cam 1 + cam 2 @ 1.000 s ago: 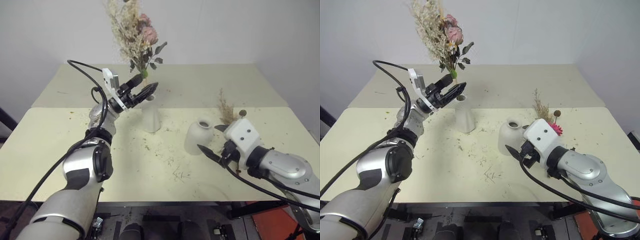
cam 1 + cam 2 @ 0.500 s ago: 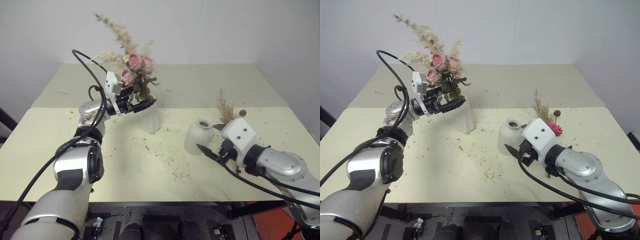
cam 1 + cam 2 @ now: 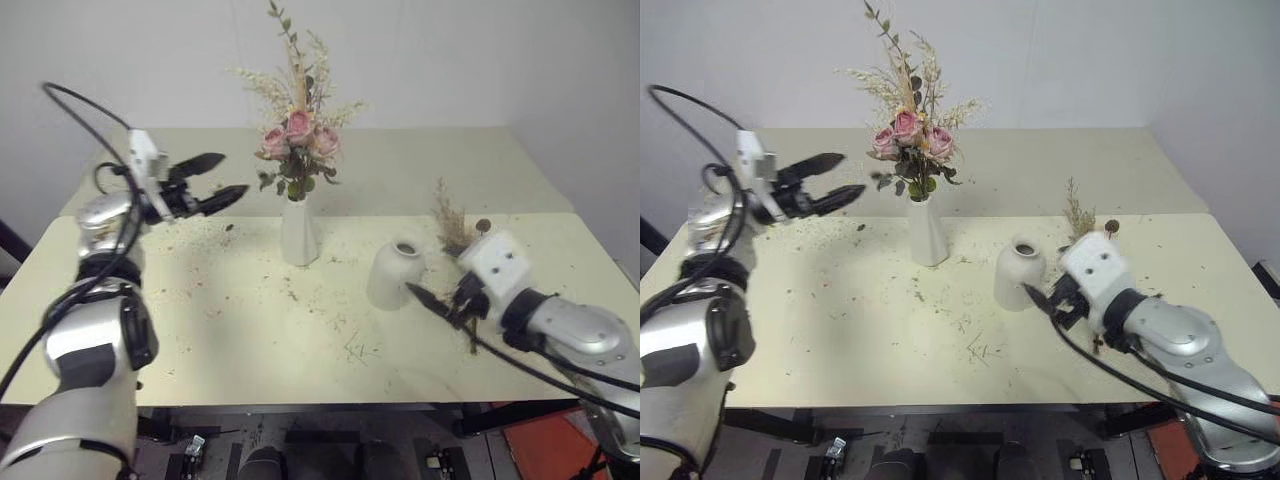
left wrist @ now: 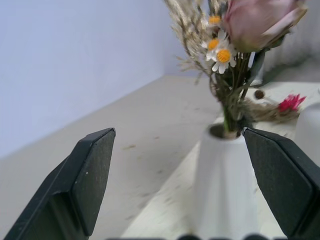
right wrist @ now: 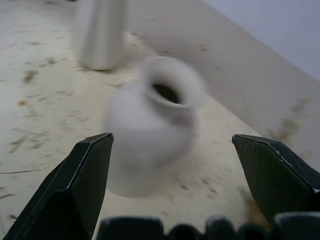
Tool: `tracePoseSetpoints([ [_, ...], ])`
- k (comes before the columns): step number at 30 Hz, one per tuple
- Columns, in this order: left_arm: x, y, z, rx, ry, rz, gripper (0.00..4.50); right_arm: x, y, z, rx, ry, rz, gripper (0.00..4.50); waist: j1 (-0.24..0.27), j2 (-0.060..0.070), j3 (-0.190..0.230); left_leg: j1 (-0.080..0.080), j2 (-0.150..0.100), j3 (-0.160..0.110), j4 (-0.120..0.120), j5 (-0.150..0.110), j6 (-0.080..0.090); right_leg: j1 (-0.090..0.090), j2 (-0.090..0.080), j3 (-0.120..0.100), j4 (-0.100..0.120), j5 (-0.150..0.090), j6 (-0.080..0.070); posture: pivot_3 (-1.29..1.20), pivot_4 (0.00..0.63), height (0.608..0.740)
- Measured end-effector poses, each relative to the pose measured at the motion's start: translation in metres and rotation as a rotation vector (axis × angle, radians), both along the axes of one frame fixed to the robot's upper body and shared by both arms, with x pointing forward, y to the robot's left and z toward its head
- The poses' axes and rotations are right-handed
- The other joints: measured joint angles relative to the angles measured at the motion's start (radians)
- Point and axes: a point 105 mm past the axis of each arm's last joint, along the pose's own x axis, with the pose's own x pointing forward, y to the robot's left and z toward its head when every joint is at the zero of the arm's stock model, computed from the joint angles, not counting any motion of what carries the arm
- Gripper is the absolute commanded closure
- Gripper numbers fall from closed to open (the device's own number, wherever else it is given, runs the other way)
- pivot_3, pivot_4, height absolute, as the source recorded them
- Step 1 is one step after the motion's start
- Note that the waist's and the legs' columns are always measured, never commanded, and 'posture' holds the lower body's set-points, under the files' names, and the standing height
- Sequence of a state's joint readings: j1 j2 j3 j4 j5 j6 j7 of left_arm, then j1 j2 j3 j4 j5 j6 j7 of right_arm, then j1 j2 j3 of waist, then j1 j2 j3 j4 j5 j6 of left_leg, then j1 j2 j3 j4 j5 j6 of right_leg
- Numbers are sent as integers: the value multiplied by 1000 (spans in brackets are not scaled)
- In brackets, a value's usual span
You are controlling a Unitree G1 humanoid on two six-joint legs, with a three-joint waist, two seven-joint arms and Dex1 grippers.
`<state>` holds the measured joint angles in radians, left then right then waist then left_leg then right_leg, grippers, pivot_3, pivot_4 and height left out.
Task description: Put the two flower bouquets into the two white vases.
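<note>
Rose bouquet point(image 3: 296, 130): you now have it upright in the tall vase point(image 3: 298, 231), no longer held.
Left gripper point(image 3: 222, 185): released, withdrawn leftward.
Right gripper point(image 3: 432, 296): jaws wide, empty, beside the round vase point(image 3: 394, 274).
Daisy bouquet point(image 4: 280, 106): lying on the table point(image 3: 250, 320).

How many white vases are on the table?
2: tall slim matte white cone vase at table centre, holding the pink rose bouquet; short rounded white jar vase to its right, empty.

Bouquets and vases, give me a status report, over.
Both grippers open, empty: left gripper, right gripper. Rose bouquet upright in tall vase. Daisy bouquet lying on table behind right gripper; round vase empty. Nothing blocking.
</note>
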<state>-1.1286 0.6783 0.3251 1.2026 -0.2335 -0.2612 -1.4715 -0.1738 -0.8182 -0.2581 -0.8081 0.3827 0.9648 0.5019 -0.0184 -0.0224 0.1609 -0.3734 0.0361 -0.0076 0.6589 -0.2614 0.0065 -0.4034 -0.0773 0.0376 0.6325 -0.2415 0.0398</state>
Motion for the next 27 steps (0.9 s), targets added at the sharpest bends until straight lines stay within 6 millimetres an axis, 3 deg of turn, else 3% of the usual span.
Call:
tracePoseSetpoints([
  [4, -26, 7, -6, 125, 1, -111, 53, -9, -36, 8, -61, 105, -89, 0, 12, 0, 0, 1, 1, 0, 1, 0, 0, 2, 0, -1, -1, 0, 0, 0, 150, 740],
  [6, -34, -2, -10, 185, 2, -161, 53, -8, -49, 4, -63, 183, -131, 0, 14, 0, 0, 2, 1, 0, 1, 0, 0, 3, -1, -1, -2, 0, 0, 0, 150, 740],
  [11, -52, -33, -20, 337, -23, -283, 53, 19, -93, -12, 77, 377, -359, 0, 4, 0, -1, 4, 1, 2, 1, 0, 0, 2, 1, 2, -2, 1, -1, 0, 150, 740],
  [16, -64, -57, -30, 389, -31, -361, 53, 50, -100, -47, 201, 530, -448, 0, -18, 2, -2, 3, 2, 2, 1, 0, 0, 0, 2, 4, -2, 1, -2, 0, 150, 740],
  [19, -65, -61, -38, 412, -17, -359, 53, 57, -99, -64, 227, 602, -466, 0, -21, 3, -2, 1, 2, 2, 1, -1, 1, -1, 2, 4, -2, 1, -2, 0, 150, 740],
  [27, -70, -72, -49, 402, -14, -365, 53, 74, -91, -69, 239, 622, -446, 0, -20, 3, -2, 0, 2, 3, 1, -1, 3, -1, 1, 4, -2, 1, -1, 0, 150, 740],
])
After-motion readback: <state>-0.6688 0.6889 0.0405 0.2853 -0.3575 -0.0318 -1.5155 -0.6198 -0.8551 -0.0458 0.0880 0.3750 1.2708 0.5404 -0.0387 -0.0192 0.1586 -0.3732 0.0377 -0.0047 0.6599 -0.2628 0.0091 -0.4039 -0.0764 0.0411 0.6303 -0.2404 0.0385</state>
